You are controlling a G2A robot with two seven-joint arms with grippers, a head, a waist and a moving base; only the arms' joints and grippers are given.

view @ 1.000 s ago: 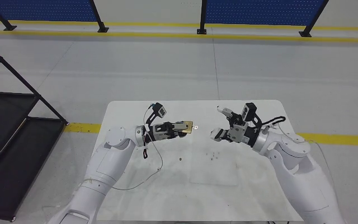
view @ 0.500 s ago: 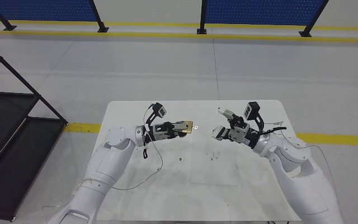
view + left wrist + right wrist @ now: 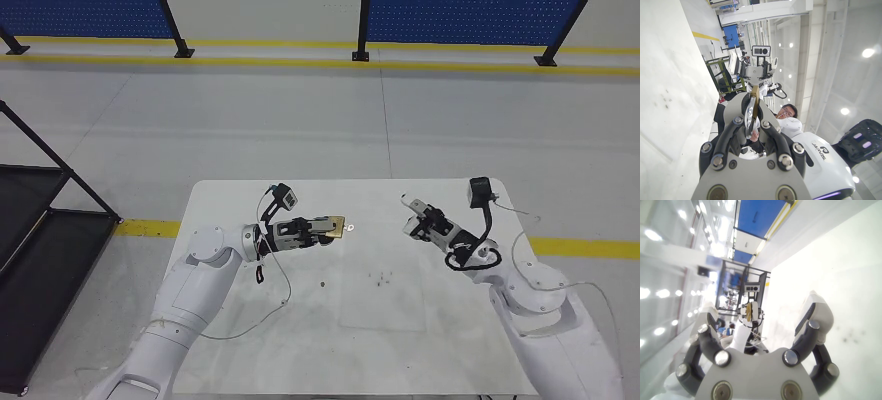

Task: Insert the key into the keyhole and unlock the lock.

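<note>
My left gripper (image 3: 328,227) hangs above the table's middle, shut on a brass padlock (image 3: 338,224). A small silver piece that looks like the key (image 3: 350,228) sticks out of the lock's end, toward the other arm. In the left wrist view the fingers (image 3: 762,111) clamp the silver shackle (image 3: 749,115), with the brass body (image 3: 754,92) beyond it. My right gripper (image 3: 409,216) is open and holds nothing, a short gap to the right of the lock. Its two fingertips (image 3: 814,306) stand wide apart, facing the distant padlock (image 3: 749,312).
The white table (image 3: 300,340) carries a few small dark specks (image 3: 380,277) below the grippers. A black rack (image 3: 40,240) stands on the floor to the left, and blue barriers (image 3: 470,20) line the far side.
The right arm has drawn back to the right and away from the lock, its wrist turning as it went. The left arm and the padlock have stayed put.
</note>
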